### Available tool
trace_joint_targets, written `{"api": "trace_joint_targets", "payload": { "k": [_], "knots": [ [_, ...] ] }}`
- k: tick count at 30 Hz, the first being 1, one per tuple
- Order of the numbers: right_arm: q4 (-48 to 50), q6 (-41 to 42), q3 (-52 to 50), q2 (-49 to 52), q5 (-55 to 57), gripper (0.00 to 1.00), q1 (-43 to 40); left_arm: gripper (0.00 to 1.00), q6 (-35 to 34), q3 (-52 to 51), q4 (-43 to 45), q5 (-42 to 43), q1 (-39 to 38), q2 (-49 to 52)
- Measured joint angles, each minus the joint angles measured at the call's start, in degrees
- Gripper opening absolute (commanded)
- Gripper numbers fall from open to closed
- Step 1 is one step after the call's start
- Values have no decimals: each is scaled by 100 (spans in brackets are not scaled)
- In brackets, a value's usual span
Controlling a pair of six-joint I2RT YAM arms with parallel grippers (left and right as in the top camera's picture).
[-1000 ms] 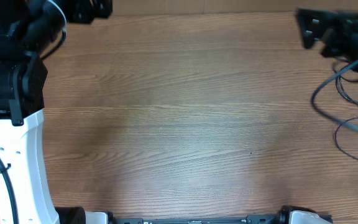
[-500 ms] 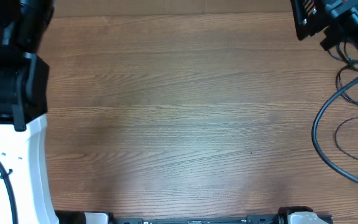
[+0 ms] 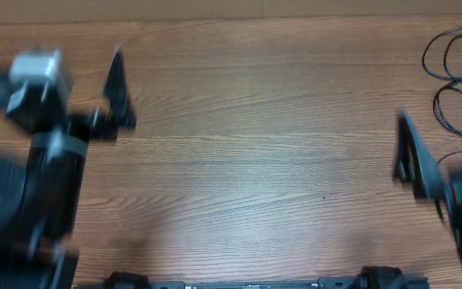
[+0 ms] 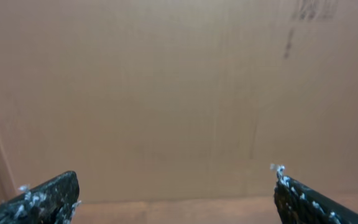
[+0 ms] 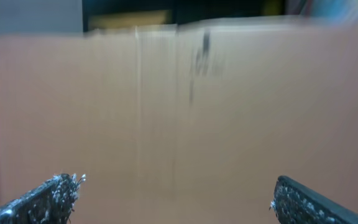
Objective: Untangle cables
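The cables (image 3: 446, 77) are thin black loops lying on the wooden table (image 3: 247, 160) at its far right edge, partly cut off by the frame. My left gripper (image 3: 120, 95) is blurred at the left and points at the far edge. In the left wrist view (image 4: 176, 186) its fingers stand wide apart with nothing between them. My right gripper (image 3: 410, 154) is blurred at the right, in front of the cables and apart from them. In the right wrist view (image 5: 176, 186) its fingers are wide apart and empty. No cable shows in either wrist view.
A brown cardboard wall (image 4: 166, 87) stands behind the table's far edge and fills most of both wrist views, with the background showing over its top in the right one. The arm bases (image 3: 255, 282) sit along the front edge.
Both arms have swung out of the far corners toward the front, the left gripper to the left middle, the right gripper to the right middle. The cables now lie uncovered at the far right.
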Motion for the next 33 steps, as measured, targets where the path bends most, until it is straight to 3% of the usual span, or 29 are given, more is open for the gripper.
{"api": "trace_joint_targets", "payload": {
  "k": [5,10,20,25,29,33],
  "knots": [
    [-256,118,-184,-1637,15,99,-474,100,-181,-498,186,90,0,-1351],
    [-343,225,-203,-2583,-70,100,-619,100,-291,-509,221,205,0,-1886],
    [-20,341,-254,-2579,-122,100,-275,100,-505,-601,168,442,4,-1899],
    [656,345,-284,-2579,693,100,-275,100,-551,-601,212,444,4,-1899],
    [-59,496,-275,-2579,981,100,-275,100,-570,-601,133,444,4,-1897],
    [-986,330,-323,-2579,424,100,-275,100,-570,-601,61,444,4,-1897]
  ]
}}
